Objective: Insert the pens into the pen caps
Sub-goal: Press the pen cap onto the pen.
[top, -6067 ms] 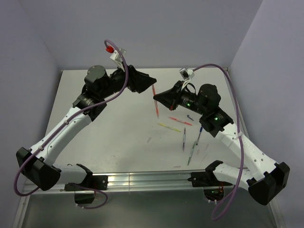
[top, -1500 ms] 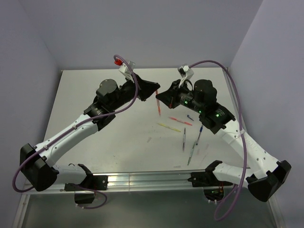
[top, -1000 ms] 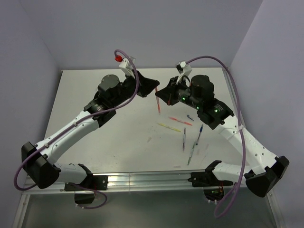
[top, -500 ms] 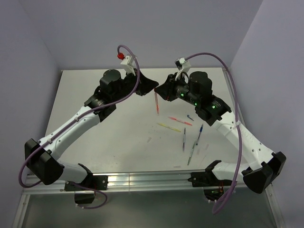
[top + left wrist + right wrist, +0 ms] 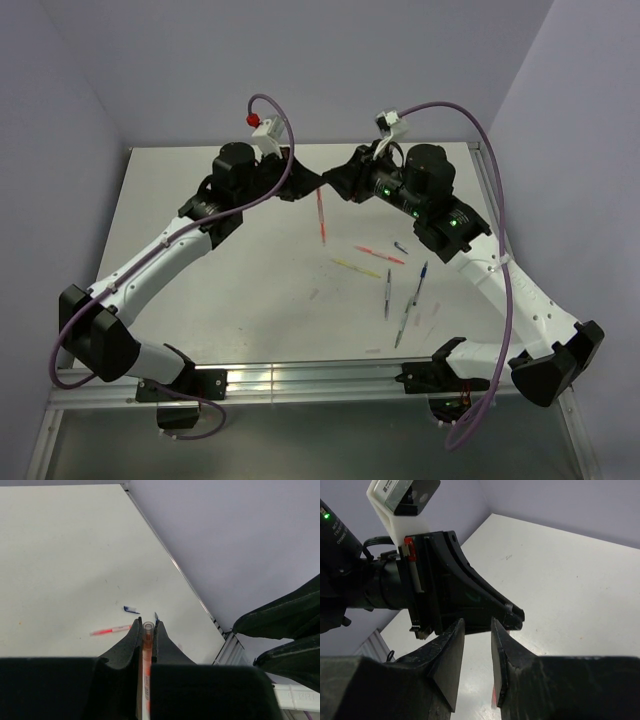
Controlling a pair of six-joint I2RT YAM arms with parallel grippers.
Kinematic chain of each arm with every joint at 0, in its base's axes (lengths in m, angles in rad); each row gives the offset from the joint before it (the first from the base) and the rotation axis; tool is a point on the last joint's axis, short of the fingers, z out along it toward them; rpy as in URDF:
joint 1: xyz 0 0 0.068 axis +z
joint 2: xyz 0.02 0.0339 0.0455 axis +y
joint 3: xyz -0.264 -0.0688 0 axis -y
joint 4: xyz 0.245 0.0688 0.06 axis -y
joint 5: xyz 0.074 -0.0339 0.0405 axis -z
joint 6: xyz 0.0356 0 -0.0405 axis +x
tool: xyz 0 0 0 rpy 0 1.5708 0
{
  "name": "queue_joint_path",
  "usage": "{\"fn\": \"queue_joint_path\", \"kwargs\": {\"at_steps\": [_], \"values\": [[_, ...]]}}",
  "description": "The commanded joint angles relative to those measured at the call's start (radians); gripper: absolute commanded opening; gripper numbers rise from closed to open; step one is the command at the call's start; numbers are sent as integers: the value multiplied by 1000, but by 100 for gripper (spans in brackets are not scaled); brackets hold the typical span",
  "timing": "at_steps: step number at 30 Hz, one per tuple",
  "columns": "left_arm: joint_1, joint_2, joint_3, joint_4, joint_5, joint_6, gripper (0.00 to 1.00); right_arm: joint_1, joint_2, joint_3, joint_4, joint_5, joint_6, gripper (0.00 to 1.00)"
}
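well above the far table (image 5: 200,250), a red-pink pen (image 5: 146,655) is pinched by the left gripper (image 5: 147,625), its tip seemingly offered to the right gripper (image 5: 477,625), whose jaws are spread and empty.

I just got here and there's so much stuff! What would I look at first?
The two grippers meeting nose to nose over the far middle of the table. The left gripper pinches a red-pink pen by one end, and the right gripper faces it with open, empty fingers. More pens lie scattered on the table's right side.
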Motion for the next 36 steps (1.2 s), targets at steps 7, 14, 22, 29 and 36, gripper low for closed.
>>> {"fn": "queue_joint_path", "kwargs": {"at_steps": [7,14,22,29,36], "values": [[58,-39,42,112,74,-45,0,-4,-29,-71,27,-66,-11,42],[59,-49,34,163,123,-86,0,-6,-25,-112,52,-80,-11,50],[59,-69,11,193,141,-108,0,-4,5,-117,56,-98,-10,54],[59,-76,8,215,158,-122,0,-1,18,-128,73,-120,-2,54],[59,-88,-30,247,184,-142,0,0,25,-131,104,-121,27,47]]}}
